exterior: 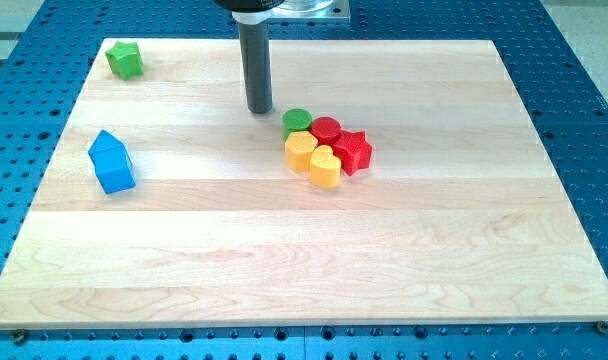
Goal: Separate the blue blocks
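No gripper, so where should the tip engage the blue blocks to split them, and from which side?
Probably the upper end of the blue blocks, near the pointed top, pushed from the view's right. They lie touching, one above the other in view, so a sideways shove there should shear one off. Conveniently, my tip stands to their right.

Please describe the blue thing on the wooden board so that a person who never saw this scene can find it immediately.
Start at the wooden board and go to its left edge in the view, about halfway down. There the blue blocks lie pressed together like one small house shape, far to the view's left of my tip and the cluster of blocks. Nothing else is blue, and the only neighbour is the green block near the top left corner.
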{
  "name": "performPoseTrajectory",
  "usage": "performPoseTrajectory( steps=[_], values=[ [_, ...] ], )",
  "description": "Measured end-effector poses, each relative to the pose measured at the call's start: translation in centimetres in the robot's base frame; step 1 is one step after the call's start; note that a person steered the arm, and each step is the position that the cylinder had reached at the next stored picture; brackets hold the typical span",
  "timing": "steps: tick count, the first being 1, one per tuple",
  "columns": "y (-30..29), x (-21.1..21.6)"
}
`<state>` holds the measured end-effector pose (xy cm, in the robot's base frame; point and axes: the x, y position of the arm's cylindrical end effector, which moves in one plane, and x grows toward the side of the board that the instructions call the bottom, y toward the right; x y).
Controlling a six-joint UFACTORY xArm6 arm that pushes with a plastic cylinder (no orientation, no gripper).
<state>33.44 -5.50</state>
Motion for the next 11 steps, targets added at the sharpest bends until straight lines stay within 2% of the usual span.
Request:
performPoseTrajectory(
  steps=[1,3,4,5,6,8,9,10,11],
  values=[
    [-0.4,0.0],
    [-8.6,-0.6],
    [-11.6,1.1],
    [-11.9,2.4],
    [-13.1,2.4],
    [-19.5,3.2],
    [-23.6,5.4],
    [-24.7,10.6],
    [-20.6,14.0]
  ],
)
